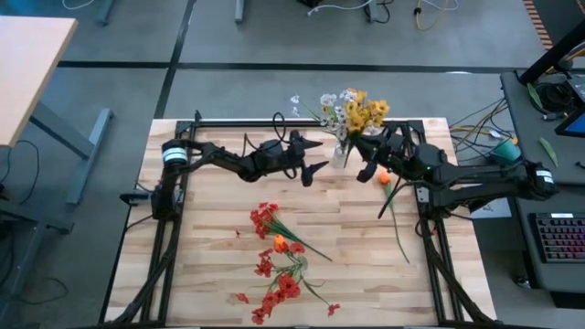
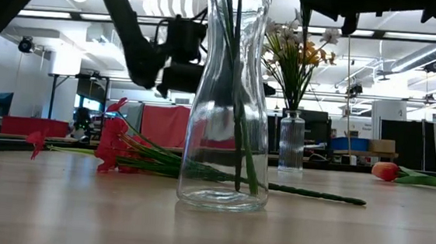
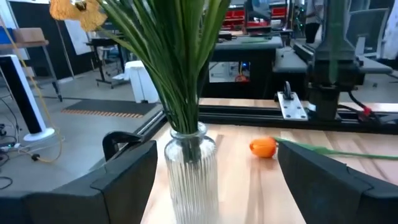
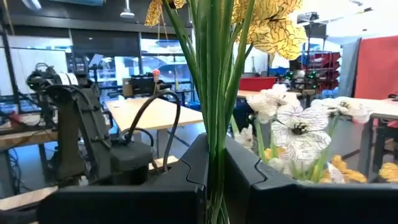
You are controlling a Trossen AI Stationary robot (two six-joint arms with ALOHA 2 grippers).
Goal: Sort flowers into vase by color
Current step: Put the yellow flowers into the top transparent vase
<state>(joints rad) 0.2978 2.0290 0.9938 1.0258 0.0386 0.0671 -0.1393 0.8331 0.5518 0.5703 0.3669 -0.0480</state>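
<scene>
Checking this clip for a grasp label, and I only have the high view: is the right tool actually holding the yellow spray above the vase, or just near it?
Observer: Holding. The right wrist view shows the right tool shut on the green stems of the yellow spray.
Operator: And the left tool?
Observer: The left tool stands open. In the left wrist view the ribbed glass vase sits ahead between its fingers, with a gap showing on both sides.
Operator: Anything else I'm missing from above?
Observer: In the low view a second, clear vase stands close to the camera with green stems inside.
</scene>
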